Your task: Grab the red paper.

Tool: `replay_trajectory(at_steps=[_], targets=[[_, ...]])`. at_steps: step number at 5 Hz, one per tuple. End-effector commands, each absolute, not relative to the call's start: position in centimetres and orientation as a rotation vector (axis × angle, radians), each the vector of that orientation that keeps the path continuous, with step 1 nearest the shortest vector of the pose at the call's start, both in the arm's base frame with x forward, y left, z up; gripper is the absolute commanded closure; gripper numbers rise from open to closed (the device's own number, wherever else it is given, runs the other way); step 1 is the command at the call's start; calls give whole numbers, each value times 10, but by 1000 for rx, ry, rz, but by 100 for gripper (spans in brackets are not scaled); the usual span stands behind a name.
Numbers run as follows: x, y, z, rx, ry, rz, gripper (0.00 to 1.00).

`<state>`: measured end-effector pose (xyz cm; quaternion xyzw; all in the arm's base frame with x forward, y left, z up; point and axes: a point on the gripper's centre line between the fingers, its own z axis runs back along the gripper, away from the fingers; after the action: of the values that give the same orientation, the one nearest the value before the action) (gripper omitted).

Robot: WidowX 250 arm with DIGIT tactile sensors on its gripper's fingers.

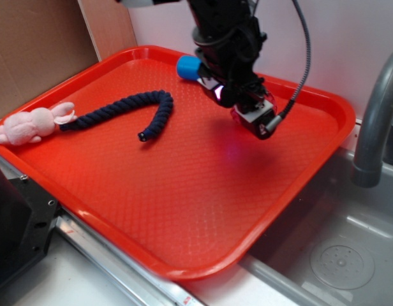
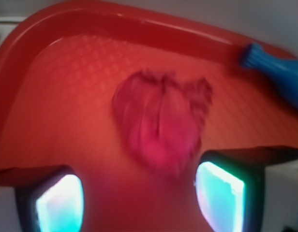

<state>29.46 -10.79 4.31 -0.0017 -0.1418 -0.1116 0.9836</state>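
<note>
Just ahead, red paper point(image 2: 158, 125) between open gripper point(image 2: 139, 198).

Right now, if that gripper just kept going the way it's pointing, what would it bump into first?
Most likely the red paper: the wrist view shows it straight ahead of the open gripper, lined up with the gap between the fingers. Depth is unclear, so I can't tell how soon.

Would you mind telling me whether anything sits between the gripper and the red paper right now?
Nothing visible does. In the wrist view the red paper lies on the tray just ahead of the open gripper, with clear floor between. The blue toy stays off to one side.
</note>
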Motion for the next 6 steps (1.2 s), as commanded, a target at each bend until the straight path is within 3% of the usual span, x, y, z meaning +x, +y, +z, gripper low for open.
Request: replay_trajectory(at_steps=[1, 2, 3, 4, 6], targets=[[326, -101, 40, 38, -336, -248, 0], [331, -99, 34, 4, -371, -321, 100], [324, -100, 43, -35, -379, -319, 100], [299, -82, 83, -57, -317, -224, 100], [213, -15, 180, -198, -311, 73, 100]])
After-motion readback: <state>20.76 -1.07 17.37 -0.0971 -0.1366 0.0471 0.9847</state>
